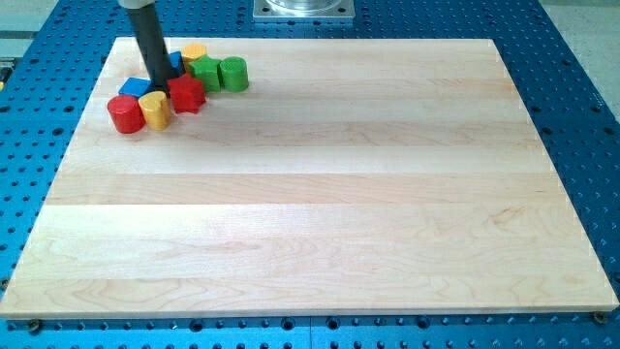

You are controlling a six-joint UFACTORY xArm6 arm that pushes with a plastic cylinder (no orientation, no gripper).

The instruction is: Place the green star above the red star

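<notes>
The blocks are bunched at the view's top left of the wooden board (320, 194). The red star (187, 94) lies at the cluster's middle. The green star (205, 73) sits just up and to the right of it, touching it. My tip (160, 85) stands just left of the red star, close to it, with the dark rod rising to the view's top. A green cylinder (233, 73) sits right of the green star.
A yellow block (195, 52) lies above the green star. A blue block (135, 87) sits left of my tip; another blue one (174, 62) is partly hidden behind the rod. A red cylinder (125, 113) and a yellow block (155, 111) lie at the cluster's lower left.
</notes>
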